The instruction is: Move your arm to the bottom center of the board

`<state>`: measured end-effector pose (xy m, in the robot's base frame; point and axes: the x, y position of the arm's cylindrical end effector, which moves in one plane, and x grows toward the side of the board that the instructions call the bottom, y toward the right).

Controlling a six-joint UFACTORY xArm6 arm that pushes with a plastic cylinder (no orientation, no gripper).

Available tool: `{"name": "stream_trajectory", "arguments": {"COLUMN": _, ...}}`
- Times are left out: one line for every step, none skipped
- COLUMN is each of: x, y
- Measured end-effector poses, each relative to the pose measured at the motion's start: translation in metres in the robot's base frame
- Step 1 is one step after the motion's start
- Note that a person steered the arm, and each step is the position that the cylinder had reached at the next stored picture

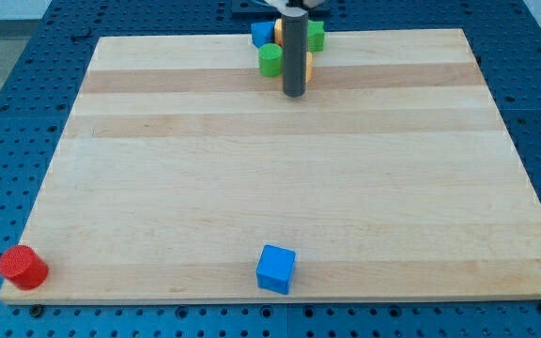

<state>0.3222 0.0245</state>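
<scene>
My tip (294, 93) is at the top centre of the wooden board (158, 188), at the end of the dark rod. It stands just in front of a cluster of blocks: a green cylinder (270, 59) to its left, a blue block (262, 34) behind that, a green block (316, 36) to the right, and a yellow block (309, 64) partly hidden behind the rod. A blue cube (276, 268) lies at the bottom centre of the board, far from the tip. A red cylinder (23, 267) sits at the bottom left corner.
The board lies on a blue perforated table (17, 94) that surrounds it on all sides.
</scene>
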Motion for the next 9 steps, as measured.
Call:
{"name": "stream_trajectory", "arguments": {"x": -0.021, "y": 0.007}}
{"name": "stream_trajectory", "arguments": {"x": -0.033, "y": 0.007}}
{"name": "stream_trajectory", "arguments": {"x": -0.004, "y": 0.017}}
{"name": "stream_trajectory", "arguments": {"x": 0.072, "y": 0.026}}
{"name": "stream_trajectory", "arguments": {"x": 0.162, "y": 0.02}}
{"name": "stream_trajectory", "arguments": {"x": 0.222, "y": 0.014}}
{"name": "stream_trajectory", "arguments": {"x": 0.258, "y": 0.015}}
{"name": "stream_trajectory", "arguments": {"x": 0.277, "y": 0.023}}
{"name": "stream_trajectory", "arguments": {"x": 0.297, "y": 0.026}}
